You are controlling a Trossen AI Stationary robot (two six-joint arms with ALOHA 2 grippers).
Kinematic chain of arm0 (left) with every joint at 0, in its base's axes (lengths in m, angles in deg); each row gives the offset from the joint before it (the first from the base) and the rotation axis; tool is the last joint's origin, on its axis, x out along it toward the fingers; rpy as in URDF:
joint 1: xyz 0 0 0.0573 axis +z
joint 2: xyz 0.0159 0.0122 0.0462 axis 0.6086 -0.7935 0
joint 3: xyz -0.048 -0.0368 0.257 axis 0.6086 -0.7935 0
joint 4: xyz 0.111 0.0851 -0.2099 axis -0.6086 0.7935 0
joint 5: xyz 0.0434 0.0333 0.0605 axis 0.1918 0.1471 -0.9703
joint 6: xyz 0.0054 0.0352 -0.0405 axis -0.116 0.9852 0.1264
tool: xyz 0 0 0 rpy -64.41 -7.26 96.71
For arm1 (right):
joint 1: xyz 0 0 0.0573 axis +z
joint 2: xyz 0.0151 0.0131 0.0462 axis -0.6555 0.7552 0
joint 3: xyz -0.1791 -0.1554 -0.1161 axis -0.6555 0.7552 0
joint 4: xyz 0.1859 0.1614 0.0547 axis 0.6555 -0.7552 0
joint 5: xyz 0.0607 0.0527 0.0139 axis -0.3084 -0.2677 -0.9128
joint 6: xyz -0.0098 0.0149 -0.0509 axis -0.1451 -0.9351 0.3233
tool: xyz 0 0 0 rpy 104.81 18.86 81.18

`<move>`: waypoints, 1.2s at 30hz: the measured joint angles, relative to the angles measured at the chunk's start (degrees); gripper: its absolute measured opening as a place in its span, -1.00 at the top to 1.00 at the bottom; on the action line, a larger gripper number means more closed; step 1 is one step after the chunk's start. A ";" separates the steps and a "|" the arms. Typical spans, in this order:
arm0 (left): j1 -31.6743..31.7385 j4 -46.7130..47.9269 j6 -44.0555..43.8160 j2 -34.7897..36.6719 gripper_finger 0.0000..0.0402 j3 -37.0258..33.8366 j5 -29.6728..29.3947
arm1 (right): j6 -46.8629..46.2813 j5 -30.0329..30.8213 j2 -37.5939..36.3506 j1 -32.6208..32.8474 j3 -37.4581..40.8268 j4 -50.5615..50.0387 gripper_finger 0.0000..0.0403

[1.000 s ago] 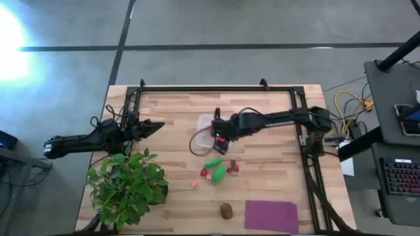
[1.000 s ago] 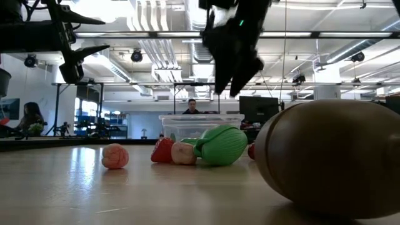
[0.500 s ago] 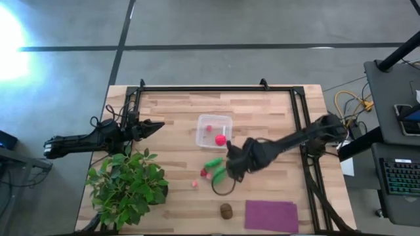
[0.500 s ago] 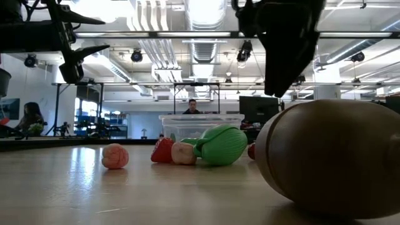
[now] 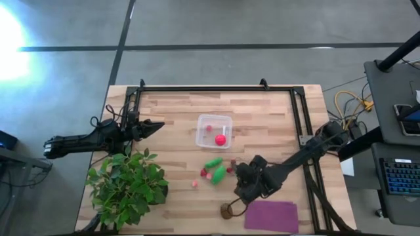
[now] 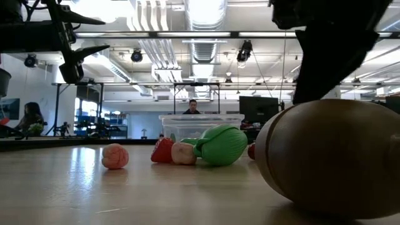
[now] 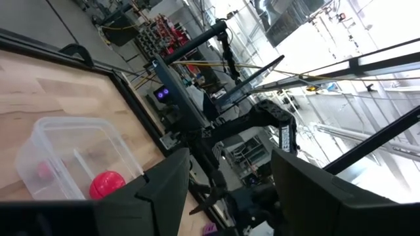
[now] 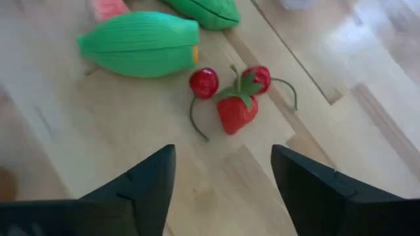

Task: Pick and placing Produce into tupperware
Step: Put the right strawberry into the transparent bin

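The wooden surface (image 5: 170, 111) is carrying a leafy plant (image 5: 126, 183) beside the waiting left end effector (image 5: 154, 126), its fingers spread. The tupperware (image 5: 214, 130) is sitting mid-surface holding red pieces. The right end effector (image 5: 241, 195) is hovering wide open and empty near the kiwi (image 5: 226, 211). Its wrist view is showing cherries (image 8: 205, 82) touching a strawberry (image 8: 236, 111) beside a green piece (image 8: 139, 44).
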 joint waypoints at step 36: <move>0.01 -0.02 0.00 0.05 0.00 0.00 0.02 | 1.58 -30.78 -11.31 -22.12 10.83 8.11 -0.20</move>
